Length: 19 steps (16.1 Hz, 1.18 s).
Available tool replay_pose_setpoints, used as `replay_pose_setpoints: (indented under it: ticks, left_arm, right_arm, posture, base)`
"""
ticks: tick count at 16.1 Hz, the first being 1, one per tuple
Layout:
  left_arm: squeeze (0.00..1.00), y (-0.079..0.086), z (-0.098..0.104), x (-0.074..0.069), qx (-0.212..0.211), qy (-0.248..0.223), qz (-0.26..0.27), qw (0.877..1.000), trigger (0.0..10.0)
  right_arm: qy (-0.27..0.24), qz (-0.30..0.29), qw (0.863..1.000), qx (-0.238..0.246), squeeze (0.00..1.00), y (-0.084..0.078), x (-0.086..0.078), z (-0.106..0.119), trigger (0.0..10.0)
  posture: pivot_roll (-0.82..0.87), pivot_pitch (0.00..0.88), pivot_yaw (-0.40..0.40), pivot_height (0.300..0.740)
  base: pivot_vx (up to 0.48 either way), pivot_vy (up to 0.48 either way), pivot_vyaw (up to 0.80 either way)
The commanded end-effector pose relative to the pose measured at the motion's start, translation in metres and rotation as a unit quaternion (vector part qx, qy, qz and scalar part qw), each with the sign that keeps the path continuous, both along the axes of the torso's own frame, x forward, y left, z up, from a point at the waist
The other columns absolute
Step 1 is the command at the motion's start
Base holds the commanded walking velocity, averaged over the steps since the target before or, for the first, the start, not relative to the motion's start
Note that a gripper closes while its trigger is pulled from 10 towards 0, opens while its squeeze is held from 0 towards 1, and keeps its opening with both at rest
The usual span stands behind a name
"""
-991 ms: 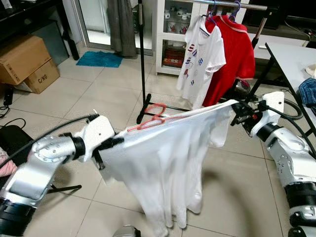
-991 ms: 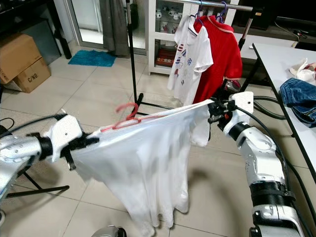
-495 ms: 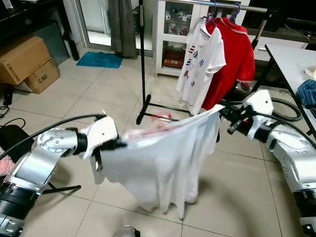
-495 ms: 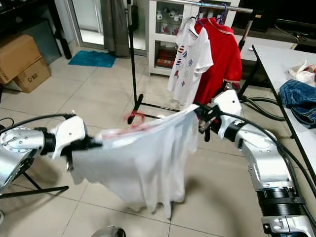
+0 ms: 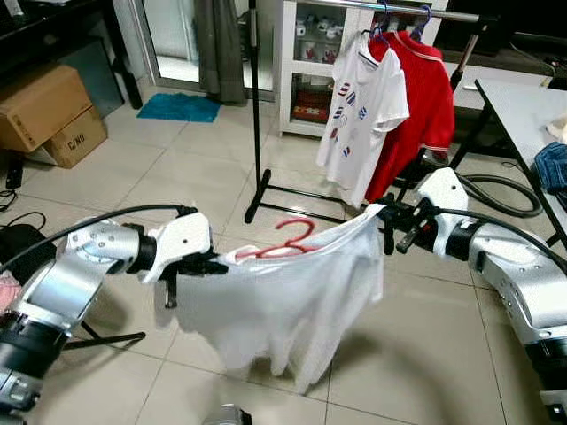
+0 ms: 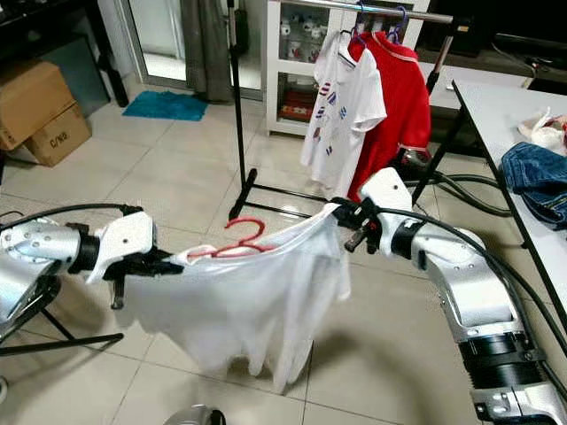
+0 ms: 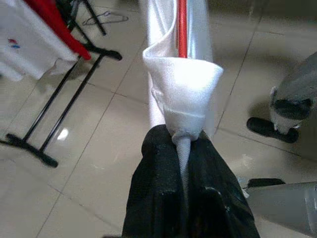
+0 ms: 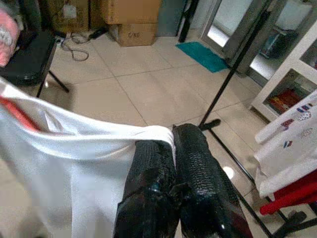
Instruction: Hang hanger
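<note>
A white shirt [image 5: 283,297] on a red hanger [image 5: 288,241] is stretched between my two grippers above the tiled floor. My left gripper [image 5: 211,263] is shut on the shirt's left shoulder, and the wrist view shows white cloth [image 7: 185,89] pinched between its fingers [image 7: 163,198]. My right gripper [image 5: 388,226] is shut on the right shoulder, cloth [image 8: 99,134] running from its fingers [image 8: 193,168]. The red hook sticks up from the collar. Behind stands a black clothes rack [image 5: 255,106] with a rail [image 5: 425,11] carrying a white printed T-shirt [image 5: 365,115] and a red shirt [image 5: 425,97].
Cardboard boxes [image 5: 49,111] sit at the far left, with a blue mat [image 5: 180,106] by the doorway. A white table [image 5: 532,115] with jeans [image 5: 554,164] stands at the right. A white shelf unit [image 5: 310,62] is behind the rack. A black stand leg [image 5: 106,338] lies near my left arm.
Both grippers have drawn closer together, so the shirt now sags between them. The red hanger, blurred half a second ago, hangs steady with its hook up.
</note>
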<state>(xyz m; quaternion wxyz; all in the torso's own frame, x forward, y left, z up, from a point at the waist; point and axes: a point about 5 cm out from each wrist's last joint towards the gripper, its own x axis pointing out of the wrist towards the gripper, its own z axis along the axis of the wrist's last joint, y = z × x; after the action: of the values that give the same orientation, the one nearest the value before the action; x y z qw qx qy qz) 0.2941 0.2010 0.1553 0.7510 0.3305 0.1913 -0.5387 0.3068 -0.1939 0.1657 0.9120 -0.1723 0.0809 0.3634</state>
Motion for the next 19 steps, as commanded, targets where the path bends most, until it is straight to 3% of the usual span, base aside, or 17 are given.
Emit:
replay_pose_setpoints:
  ticks: [1,4,11,12,13,15,16,18,19]
  left_arm:
    - [0.00,0.007,0.007,0.006,0.016,-0.021,0.021,0.999,0.0]
    - [0.00,0.013,0.008,0.008,0.022,-0.022,0.038,0.999,0.0]
    - [0.00,0.002,0.006,0.012,-0.001,-0.013,0.014,1.000,0.0]
    - [0.00,0.000,0.008,0.014,-0.009,-0.013,0.010,1.000,0.0]
    - [0.00,-0.001,0.008,0.015,-0.013,-0.013,0.009,1.000,0.0]
    - [0.00,-0.002,0.008,0.017,-0.006,-0.016,0.010,1.000,0.0]
    - [0.00,-0.001,0.008,0.018,-0.007,-0.016,0.010,1.000,0.0]
    - [0.00,-0.004,0.008,0.017,-0.021,-0.008,0.001,1.000,0.0]
    - [0.00,-0.007,0.008,0.014,-0.028,0.000,-0.012,1.000,0.0]
  right_arm:
    - [0.004,-0.012,1.000,-0.024,0.00,-0.007,-0.001,0.001,0.0]
    - [0.003,-0.028,0.999,-0.032,0.00,-0.015,-0.001,0.005,0.0]
    - [0.002,0.020,0.999,-0.029,0.00,0.003,-0.010,0.012,0.0]
    - [0.001,0.042,0.999,-0.023,0.00,0.009,-0.013,0.013,3.6]
    - [0.001,0.050,0.999,-0.020,0.00,0.011,-0.015,0.014,3.6]
    - [0.015,0.099,0.995,-0.028,0.00,0.022,-0.024,0.013,8.7]
    - [0.020,0.104,0.994,-0.035,0.00,0.023,-0.027,0.012,10.0]
    - [0.030,0.093,0.995,-0.026,0.00,0.023,-0.024,0.012,10.0]
    - [0.028,0.089,0.995,-0.025,0.07,0.024,-0.022,0.012,10.0]
  posture:
    - [0.08,0.000,0.010,0.740]
    - [0.08,0.000,0.011,0.740]
    - [0.07,0.000,0.021,0.740]
    - [0.07,0.000,0.024,0.740]
    - [0.07,0.000,0.024,0.740]
    - [0.07,0.000,0.025,0.740]
    - [0.07,0.000,0.025,0.740]
    - [0.07,0.000,0.025,0.740]
    - [0.07,0.000,0.024,0.740]
  base:
    - [0.000,0.000,0.00]
    - [0.000,0.000,0.00]
    - [0.000,0.000,0.00]
    - [0.000,0.000,0.00]
    - [0.000,0.000,0.00]
    - [0.000,0.000,0.00]
    - [0.000,0.000,0.00]
    - [0.000,0.000,0.00]
    - [0.000,0.000,0.00]
